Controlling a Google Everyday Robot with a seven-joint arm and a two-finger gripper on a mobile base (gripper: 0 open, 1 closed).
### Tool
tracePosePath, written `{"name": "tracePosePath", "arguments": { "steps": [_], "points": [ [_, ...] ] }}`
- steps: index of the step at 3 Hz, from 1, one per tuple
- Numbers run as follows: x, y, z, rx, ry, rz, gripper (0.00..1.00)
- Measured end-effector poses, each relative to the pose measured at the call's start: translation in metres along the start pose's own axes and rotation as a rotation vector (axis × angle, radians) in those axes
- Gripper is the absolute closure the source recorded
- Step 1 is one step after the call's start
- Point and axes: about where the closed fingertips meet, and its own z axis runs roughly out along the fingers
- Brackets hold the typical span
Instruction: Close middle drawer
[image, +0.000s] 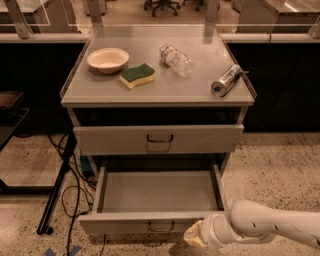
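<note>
The middle drawer (159, 192) is pulled far out of the grey cabinet and is empty inside. Its slim flat front (125, 223) faces me, with a small wire pull (161, 228) at its centre. My gripper (194, 235), on a white arm coming in from the lower right, sits low against the right part of the drawer front, just right of the pull. The taller-fronted upper drawer (110, 139) with a dark handle (160, 138) is shut. The lowest drawer is hidden below the open one.
On the cabinet top (90, 92) lie a bowl (107, 59), a green and yellow sponge (137, 75), a plastic bottle (176, 60) and a metal can (226, 80). Cables and a dark stand leg (57, 187) are on the floor at left. Dark counters run behind.
</note>
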Motion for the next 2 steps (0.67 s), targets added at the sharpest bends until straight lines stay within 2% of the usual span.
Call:
{"name": "tracePosePath", "arguments": {
  "steps": [2],
  "points": [
    [0.0003,-0.0013,0.0023,-0.01,0.001,0.004,0.35]
  ]
}}
